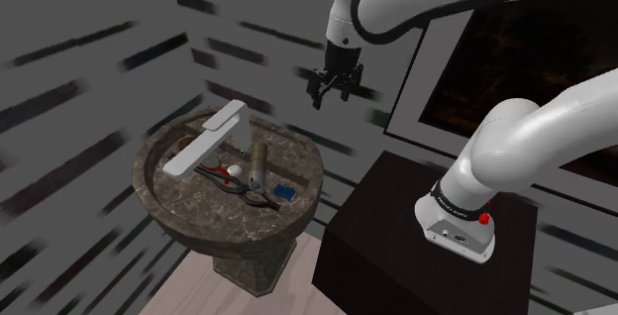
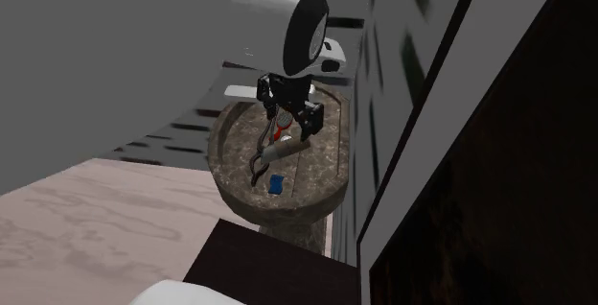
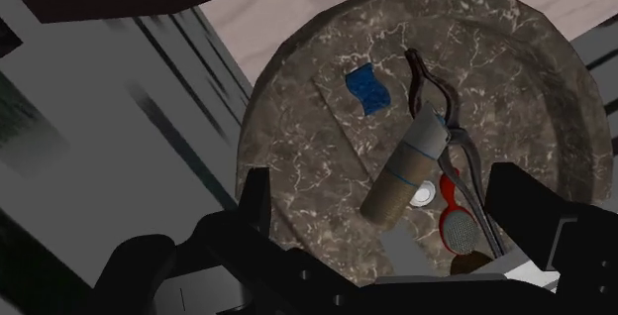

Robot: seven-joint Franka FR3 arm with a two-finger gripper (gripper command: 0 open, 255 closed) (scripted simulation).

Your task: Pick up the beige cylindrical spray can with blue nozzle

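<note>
A beige cylindrical spray can [image 3: 404,171] with a blue-grey nozzle end lies on its side in a dark marbled sink basin [image 3: 297,115]. It also appears in the shoulder view as the can [image 1: 259,164] and in the second exterior view as the can [image 2: 288,147]. My gripper [image 1: 332,87] hangs well above the basin, toward the shoulder view's right, open and holding nothing. Along the gripper [image 3: 386,196], the can lies between the two spread fingers, far below them. From the second exterior view the gripper [image 2: 288,111] hovers over the can.
A white faucet [image 1: 208,135] reaches over the basin [image 1: 297,209]. Beside the can lie a red brush [image 3: 457,212], a black-handled tool [image 3: 429,83], a small white round thing [image 3: 425,195] and a blue sponge [image 3: 367,88]. Striped walls stand close behind, and the dark stand [image 1: 416,254] is at the right.
</note>
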